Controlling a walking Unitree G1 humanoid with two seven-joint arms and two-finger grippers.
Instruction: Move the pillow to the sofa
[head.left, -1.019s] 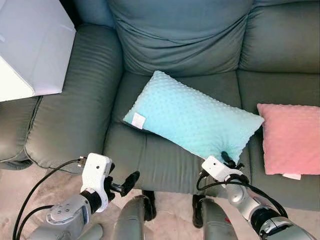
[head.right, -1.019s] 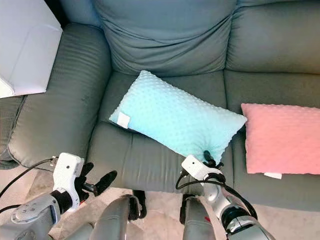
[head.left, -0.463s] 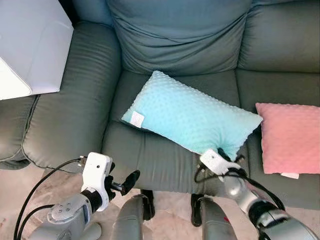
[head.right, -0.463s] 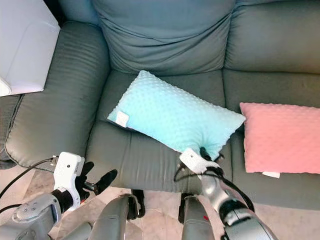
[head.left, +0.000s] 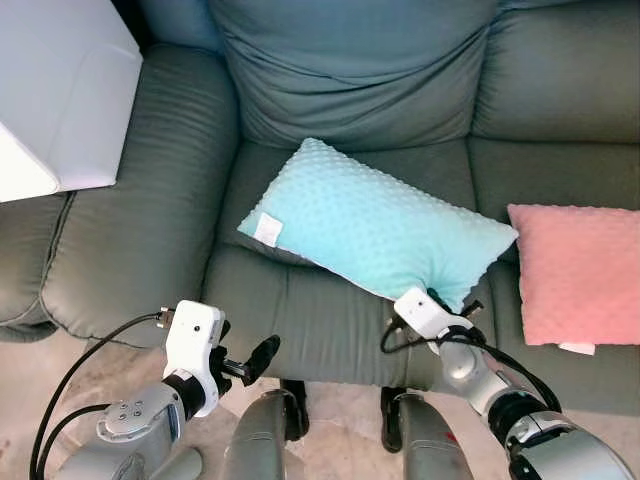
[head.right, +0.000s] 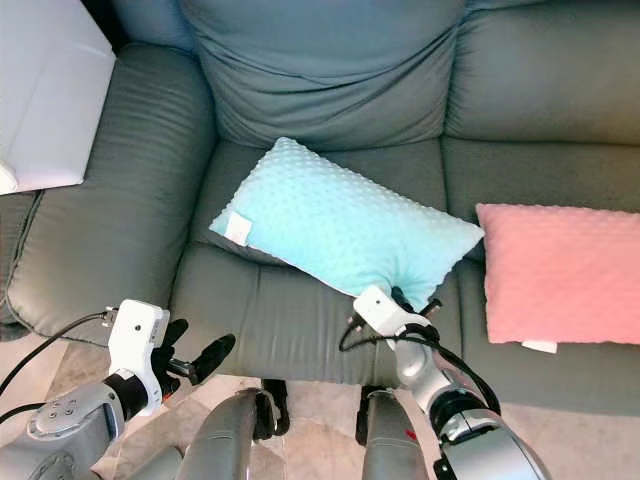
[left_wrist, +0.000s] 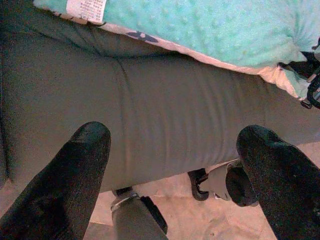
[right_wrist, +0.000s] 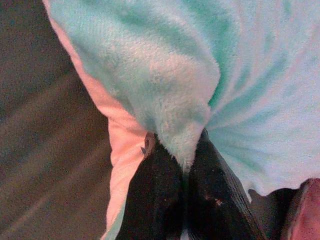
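Note:
A turquoise dotted pillow with a white tag lies slanted across the grey sofa's seat cushion. My right gripper is at the pillow's near right corner, shut on a pinch of its fabric; the right wrist view shows both black fingers clamped around the turquoise fold. My left gripper hangs well above the sofa's front edge, open, its two fingertips spread with nothing between them. The pillow's tag end lies beyond them.
A pink pillow lies on the neighbouring seat to the right. The sofa's left armrest is broad, with a white box beyond it. My own legs stand on the beige floor before the sofa.
My right gripper has pushed forward with the pillow's corner, sliding the pillow a little further onto the seat. The left arm has barely moved.

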